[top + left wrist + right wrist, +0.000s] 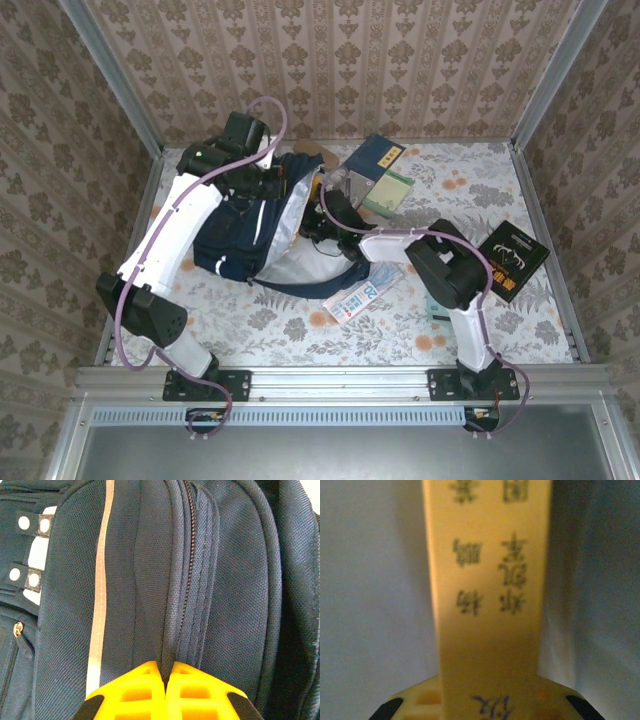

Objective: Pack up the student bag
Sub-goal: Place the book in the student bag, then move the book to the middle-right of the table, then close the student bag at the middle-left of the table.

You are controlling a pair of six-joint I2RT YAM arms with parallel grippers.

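Two pinches: student bag (125, 580), yellow book (487, 605)

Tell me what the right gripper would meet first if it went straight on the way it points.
Probably the pale lining of the student bag: the right gripper, shut on a yellow book, points into it. Depth is unclear.

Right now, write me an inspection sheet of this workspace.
Surface: floral table top, items spread over it.
Job's things: student bag lying open, pale lining showing.
Clutter: black book at right; blue book and green book at the back; printed packet beside the bag.
Fingers: left fingers shut on the bag's fabric beside a zip; right fingers shut on a yellow book against the lining.
Cables: purple cable along each arm.
Surroundings: patterned walls, metal frame.
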